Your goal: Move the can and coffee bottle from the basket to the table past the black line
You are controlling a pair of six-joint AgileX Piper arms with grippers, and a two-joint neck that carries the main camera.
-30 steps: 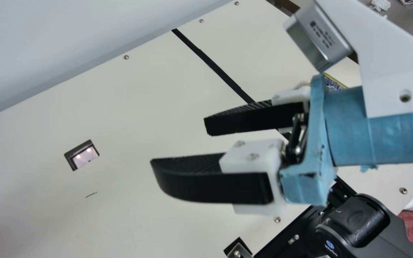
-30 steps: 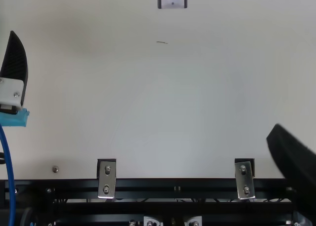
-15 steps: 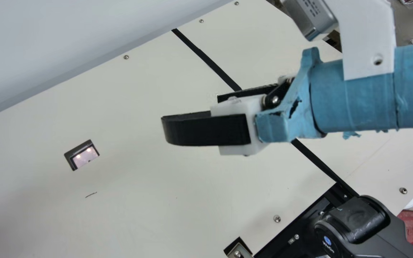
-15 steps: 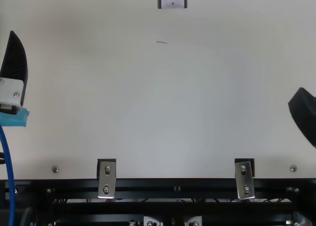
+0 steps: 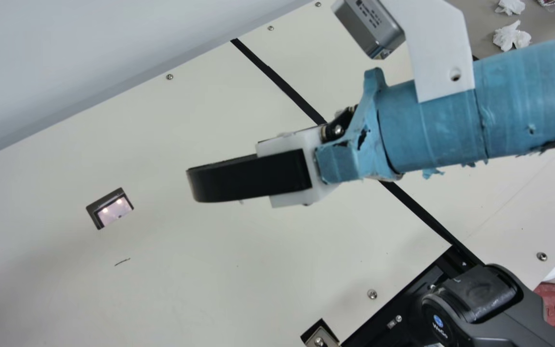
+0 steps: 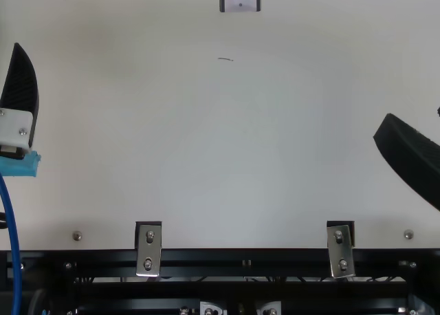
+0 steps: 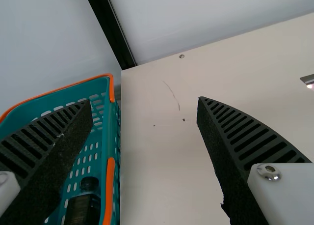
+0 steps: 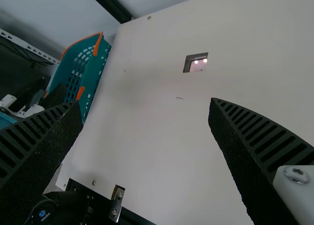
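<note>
I see the right gripper [image 8: 146,103] swing further inward over the worktop [image 8: 147,141], empty jaws spread, maybe for a handover. My left gripper [image 7: 144,101] hasn't moved, jaws spread too. Coffee bottle [image 7: 86,208] beyond those jaws, in the basket [image 7: 111,185], so transfer pending; its lower part's cut off.

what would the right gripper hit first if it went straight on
The right gripper would probably meet the bare table first, though how high it sits above that is unclear.
</note>
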